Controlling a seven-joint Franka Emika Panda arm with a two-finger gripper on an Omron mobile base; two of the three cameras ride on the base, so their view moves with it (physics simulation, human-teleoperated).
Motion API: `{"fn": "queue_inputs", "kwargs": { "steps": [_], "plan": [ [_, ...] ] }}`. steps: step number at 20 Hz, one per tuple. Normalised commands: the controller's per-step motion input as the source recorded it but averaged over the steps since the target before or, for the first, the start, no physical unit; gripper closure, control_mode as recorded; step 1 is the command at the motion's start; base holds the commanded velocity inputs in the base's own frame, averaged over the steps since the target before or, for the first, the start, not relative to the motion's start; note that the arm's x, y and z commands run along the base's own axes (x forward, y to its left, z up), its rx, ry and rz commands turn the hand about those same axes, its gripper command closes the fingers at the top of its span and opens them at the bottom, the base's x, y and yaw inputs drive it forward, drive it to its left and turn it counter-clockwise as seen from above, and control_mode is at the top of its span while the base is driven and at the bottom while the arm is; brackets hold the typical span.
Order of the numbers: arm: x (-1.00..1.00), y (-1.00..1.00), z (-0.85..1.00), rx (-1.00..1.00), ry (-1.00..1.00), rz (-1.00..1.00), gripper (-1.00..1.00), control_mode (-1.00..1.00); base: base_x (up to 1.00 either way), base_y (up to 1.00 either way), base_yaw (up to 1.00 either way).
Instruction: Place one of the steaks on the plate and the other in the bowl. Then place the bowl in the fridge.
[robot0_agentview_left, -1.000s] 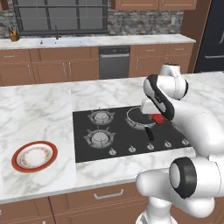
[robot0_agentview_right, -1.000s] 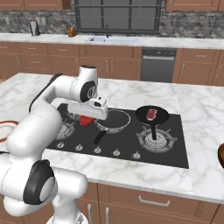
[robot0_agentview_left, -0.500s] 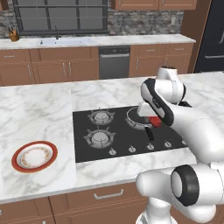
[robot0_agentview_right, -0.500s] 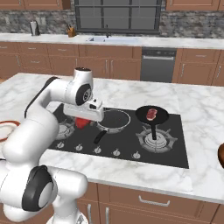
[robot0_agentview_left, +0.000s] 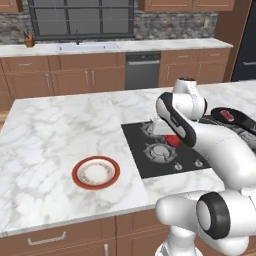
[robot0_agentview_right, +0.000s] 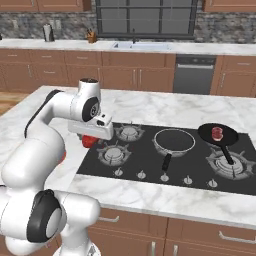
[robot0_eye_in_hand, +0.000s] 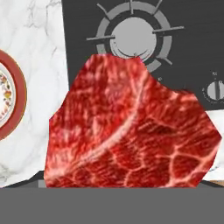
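Observation:
My gripper (robot0_agentview_left: 170, 138) (robot0_agentview_right: 90, 139) is shut on one steak (robot0_agentview_left: 173, 141) (robot0_agentview_right: 88, 141) (robot0_eye_in_hand: 131, 131) and holds it in the air above the left side of the cooktop. That steak is bright red and marbled, and in the hand view it hides the fingertips. The plate (robot0_agentview_left: 74, 173) (robot0_eye_in_hand: 19, 94), white with an orange-red rim, lies on the marble to the left of the cooktop, apart from the gripper. The other steak (robot0_agentview_left: 228, 115) (robot0_agentview_right: 216, 132) rests in a black pan at the right. The black fridge (robot0_agentview_left: 246, 50) stands at the far right. The bowl is out of view.
The black cooktop (robot0_agentview_left: 145, 165) (robot0_agentview_right: 180, 165) (robot0_eye_in_hand: 188, 52) sits in the marble island (robot0_agentview_left: 55, 130). An empty pan (robot0_agentview_right: 174, 141) with a handle pointing forward rests on its middle burner. The pan holding the second steak (robot0_agentview_right: 225, 136) is on the right burner. Cabinets and a sink run along the back wall.
The whole picture has slid right, so the base has driven left. The arm has swung the held steak from the middle of the cooktop to its left side, nearer the plate.

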Motion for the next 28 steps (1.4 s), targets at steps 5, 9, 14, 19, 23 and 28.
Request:
{"fn": "queue_inputs", "kwargs": {
  "steps": [5,9,14,19,23,28],
  "plan": [
    [0.0,0.0,0.0,0.0,0.0,0.0,1.0,1.0,0.14,0.86,-0.05],
    [0.08,0.41,-0.03,0.0,0.0,-0.02,1.0,-1.0,0.07,0.41,-0.02],
    [0.37,0.64,-0.03,0.0,0.05,0.0,1.0,-1.0,0.0,0.0,0.0],
    [0.63,0.69,-0.22,-0.07,0.24,0.0,1.0,-1.0,0.0,0.0,0.0],
    [0.38,0.77,-0.61,-0.14,0.31,0.0,1.0,-1.0,0.0,0.0,0.0],
    [0.32,0.64,-0.7,-0.1,0.28,0.0,1.0,-1.0,0.0,0.0,0.0]
  ]
}}
